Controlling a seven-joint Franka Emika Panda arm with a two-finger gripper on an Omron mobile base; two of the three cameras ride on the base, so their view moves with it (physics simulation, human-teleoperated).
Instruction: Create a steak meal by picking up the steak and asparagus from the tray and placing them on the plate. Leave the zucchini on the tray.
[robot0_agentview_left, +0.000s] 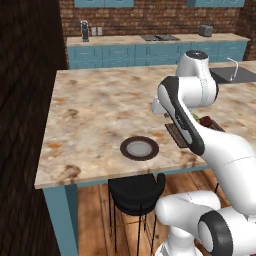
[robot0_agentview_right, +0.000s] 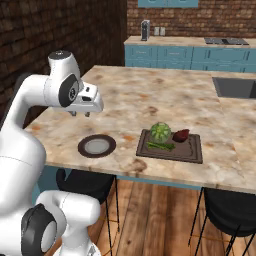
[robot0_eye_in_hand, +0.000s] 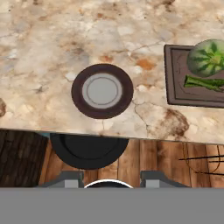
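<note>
Counter (robot0_agentview_right: 150, 95): marble, I saw it bearing all items
Tray (robot0_agentview_right: 192, 150): right of plate, holding all three foods
Plate (robot0_agentview_right: 97, 145): bare, near front edge
Zucchini (robot0_agentview_right: 160, 131): on tray
Asparagus (robot0_agentview_right: 161, 146): before zucchini
Steak (robot0_agentview_right: 181, 135): beside zucchini
Gripper (robot0_agentview_right: 80, 114): above counter, holding nothing; I couldn't tell its spread

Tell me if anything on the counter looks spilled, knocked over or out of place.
Nothing stands out. The plate sits flat and bare; the steak, asparagus and zucchini lie inside the tray.

Glossy dark red steak (robot0_agentview_right: 181, 135); matt brown tray (robot0_agentview_right: 192, 152); smooth, speckled marble-like counter (robot0_agentview_right: 150, 100).
</note>
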